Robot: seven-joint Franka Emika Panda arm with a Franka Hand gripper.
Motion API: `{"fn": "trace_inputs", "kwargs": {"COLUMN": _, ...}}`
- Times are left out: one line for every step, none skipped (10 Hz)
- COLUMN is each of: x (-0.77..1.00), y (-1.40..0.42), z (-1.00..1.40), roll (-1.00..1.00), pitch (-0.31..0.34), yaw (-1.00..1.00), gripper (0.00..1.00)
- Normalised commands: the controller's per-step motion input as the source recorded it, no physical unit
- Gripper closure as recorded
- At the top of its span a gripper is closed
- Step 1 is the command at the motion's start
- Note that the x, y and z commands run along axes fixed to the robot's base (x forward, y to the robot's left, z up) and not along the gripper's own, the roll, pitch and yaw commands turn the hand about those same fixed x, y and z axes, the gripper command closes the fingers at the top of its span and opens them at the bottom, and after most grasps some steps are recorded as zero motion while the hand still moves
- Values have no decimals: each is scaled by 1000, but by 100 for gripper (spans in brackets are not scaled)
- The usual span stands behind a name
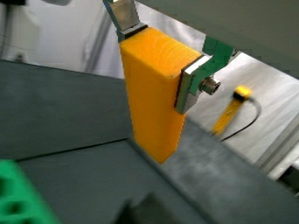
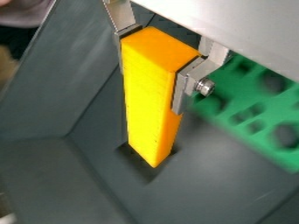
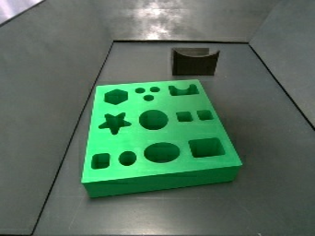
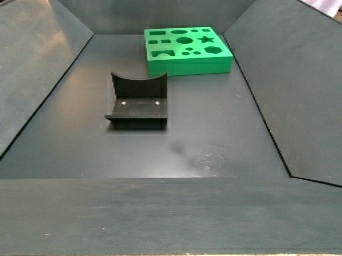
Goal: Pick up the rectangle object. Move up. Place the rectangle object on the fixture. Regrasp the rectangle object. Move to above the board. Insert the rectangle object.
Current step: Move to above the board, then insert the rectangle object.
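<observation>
In both wrist views my gripper [image 1: 160, 57] [image 2: 156, 54] is shut on the rectangle object [image 1: 152, 105] [image 2: 149, 105], an orange-yellow block. The silver fingers clamp its upper end and it hangs lengthwise, clear of the dark floor. The green board [image 2: 251, 109] lies off to one side below; one corner of it shows in a wrist view [image 1: 17, 197]. In both side views the board [image 3: 160, 180] [image 4: 187, 62] lies flat and the dark fixture [image 3: 194, 61] [image 4: 138, 100] stands apart from it, with nothing on it. Gripper and block are out of both side views.
Dark sloped walls [image 3: 74, 101] [image 4: 54, 90] enclose the floor on all sides. A yellow cable plug [image 1: 237, 98] hangs outside the bin. A dark shape [image 2: 149, 166] lies on the floor under the block's lower end.
</observation>
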Motion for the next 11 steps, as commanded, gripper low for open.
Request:
{"fn": "trace_inputs", "kwargs": {"x": -797, "y": -1000, "z": 178, "roll": -1000, "pitch": -9, "yaw": -105, "gripper": 100}}
{"fn": "trace_inputs", "kwargs": {"x": -648, "y": -736, "z": 129, "roll": -1000, "pitch": -7, "yaw": -106, "gripper": 100}}
{"fn": "trace_inputs", "kwargs": {"x": -386, "y": -350, "z": 63, "roll": -1000, "pitch": -7, "yaw": -104, "gripper": 100}}
{"fn": "trace_inputs", "kwargs": {"x": -282, "y": -219, "z": 40, "roll": -1000, "pitch": -6, "yaw": -102, "gripper": 100}}
{"fn": "trace_inputs", "kwargs": {"x": -172, "y": -89, "z": 22, "roll": -1000, "pitch": -7, "yaw": -96, "gripper": 100}}
{"fn": "trace_inputs", "kwargs": {"x": -128, "y": -49, "z": 14, "roll": -1000, "pitch": -13, "yaw": -94, "gripper": 100}}
{"fn": "trace_inputs", "kwargs": {"x": -96, "y": 7, "z": 7, "roll": -1000, "pitch": -23, "yaw": -81, "gripper": 100}}
{"fn": "trace_inputs", "kwargs": {"x": -86, "y": 19, "z": 5, "roll": -902, "pitch": -32, "yaw": -75, "gripper": 100}}
{"fn": "trace_inputs", "kwargs": {"x": -82, "y": 29, "z": 2, "roll": -592, "pitch": -51, "yaw": -37, "gripper": 100}}
{"fn": "trace_inputs", "kwargs": {"x": -72, "y": 24, "z": 1, "roll": -313, "pitch": -59, "yaw": -4, "gripper": 100}}
{"fn": "trace_inputs", "kwargs": {"x": -11, "y": 0, "z": -31, "roll": -13, "pitch": 0, "yaw": 0, "gripper": 100}}
